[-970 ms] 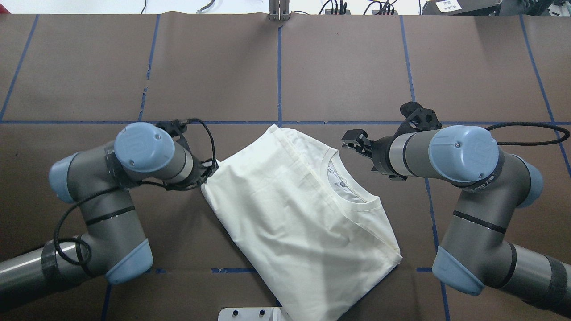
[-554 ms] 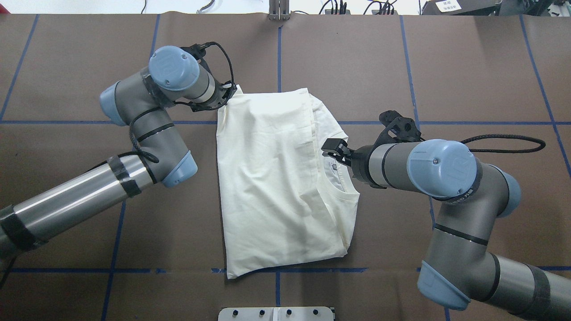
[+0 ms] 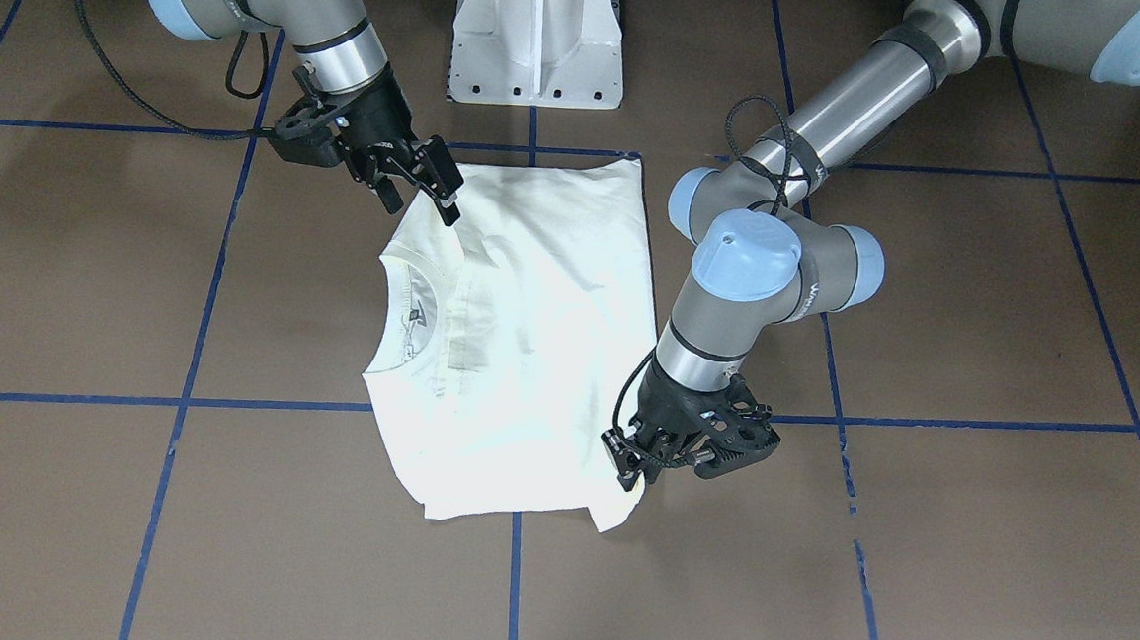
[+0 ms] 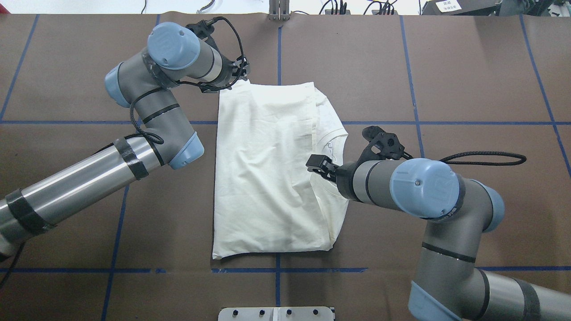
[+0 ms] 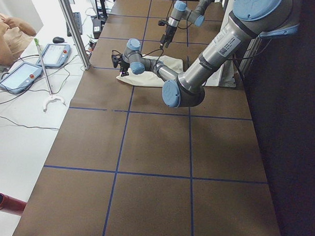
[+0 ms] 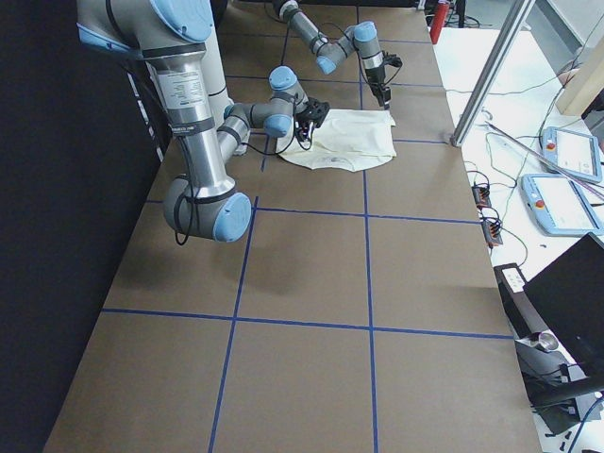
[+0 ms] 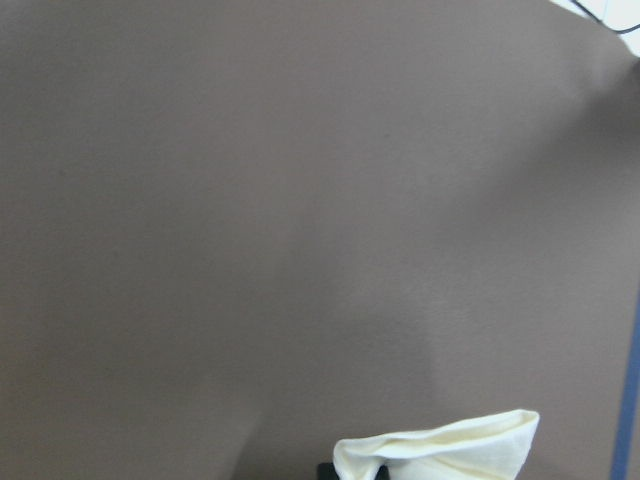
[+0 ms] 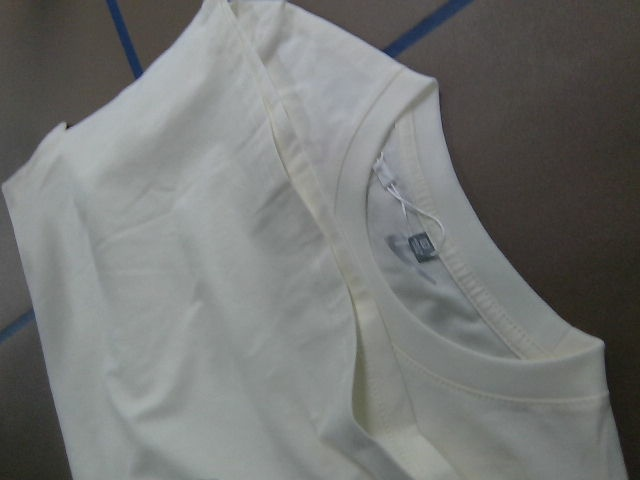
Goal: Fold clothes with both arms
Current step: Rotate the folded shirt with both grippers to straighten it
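Note:
The cream T-shirt (image 4: 267,178) lies folded on the table with its plain side up and its collar (image 8: 440,260) toward the robot's right. A small label shows inside the collar. My left gripper (image 4: 238,78) is opening at the shirt's far-left corner. That corner shows as a fold in the left wrist view (image 7: 440,455) and in the front view (image 3: 632,470). My right gripper (image 4: 314,166) is open and empty above the shirt (image 3: 530,327) beside the collar, with its fingers spread in the front view (image 3: 421,197).
The white pedestal base (image 3: 538,36) stands at the robot's edge of the brown table. Blue tape lines (image 4: 279,67) grid the surface. A metal bracket (image 4: 279,11) sits at the far edge. Operator tablets (image 5: 24,74) and a metal post (image 5: 72,27) stand beyond the table.
My left gripper has pulled the shirt's corner toward the far side, turning the shirt until it lies square with the tape lines. My right gripper has moved left over the collar.

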Controlling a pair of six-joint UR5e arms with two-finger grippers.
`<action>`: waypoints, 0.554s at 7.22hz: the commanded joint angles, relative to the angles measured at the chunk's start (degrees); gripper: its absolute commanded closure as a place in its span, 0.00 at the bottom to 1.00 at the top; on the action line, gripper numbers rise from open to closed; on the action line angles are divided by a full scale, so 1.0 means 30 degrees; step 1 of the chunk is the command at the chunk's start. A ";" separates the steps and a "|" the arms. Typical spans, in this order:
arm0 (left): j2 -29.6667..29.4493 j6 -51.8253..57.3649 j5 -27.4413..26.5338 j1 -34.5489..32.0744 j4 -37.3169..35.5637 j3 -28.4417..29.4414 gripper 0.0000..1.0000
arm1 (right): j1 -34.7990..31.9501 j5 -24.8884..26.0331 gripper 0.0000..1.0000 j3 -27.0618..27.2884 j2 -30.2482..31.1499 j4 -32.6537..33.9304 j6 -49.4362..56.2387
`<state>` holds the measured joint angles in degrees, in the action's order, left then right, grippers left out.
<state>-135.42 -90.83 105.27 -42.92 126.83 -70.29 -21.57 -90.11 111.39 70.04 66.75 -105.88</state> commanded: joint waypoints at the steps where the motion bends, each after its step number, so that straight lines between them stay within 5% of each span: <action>1: 0.3899 -0.0366 0.1326 -0.0019 -0.0294 -0.5284 0.39 | 0.2437 0.1647 0.00 0.0017 0.0150 0.1905 -0.0009; 4: 0.4388 -0.0366 0.1268 -0.0048 -0.0413 -0.5720 0.39 | 0.3555 0.1767 0.34 -0.0334 0.0238 0.3353 -0.0566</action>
<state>-122.84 -91.91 109.07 -43.05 125.72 -86.77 -11.96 -84.95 110.69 70.68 75.19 -107.02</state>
